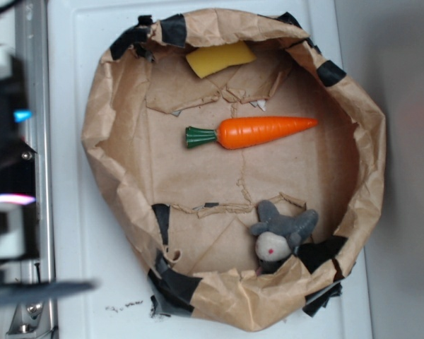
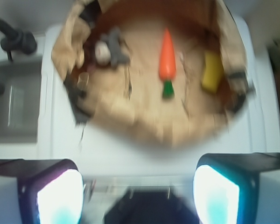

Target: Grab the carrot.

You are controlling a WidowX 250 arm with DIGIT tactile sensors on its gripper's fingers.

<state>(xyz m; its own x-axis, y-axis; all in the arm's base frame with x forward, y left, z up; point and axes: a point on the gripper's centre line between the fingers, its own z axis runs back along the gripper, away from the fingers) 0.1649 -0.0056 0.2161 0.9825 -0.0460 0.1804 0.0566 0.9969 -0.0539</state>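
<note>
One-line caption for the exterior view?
Orange carrot lies untouched mid-nest in crumpled brown paper, between yellow sponge piece and grey plush mouse.

Carrot (image 1: 258, 132) lies clear mid-floor of paper bowl (image 1: 109, 162); raised crumpled rim encircles; sponge (image 1: 219, 58) and plush mouse (image 1: 279, 236) well apart from carrot

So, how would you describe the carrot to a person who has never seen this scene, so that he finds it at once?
Look inside the crumpled brown paper bowl on the white surface. On its flat floor, near the middle, lies the glossy orange toy carrot, a long tapered cone with a dark green stem end. The flat yellow sponge-like piece and the small grey plush mouse sit at opposite walls; only the carrot is orange and pointed.
</note>
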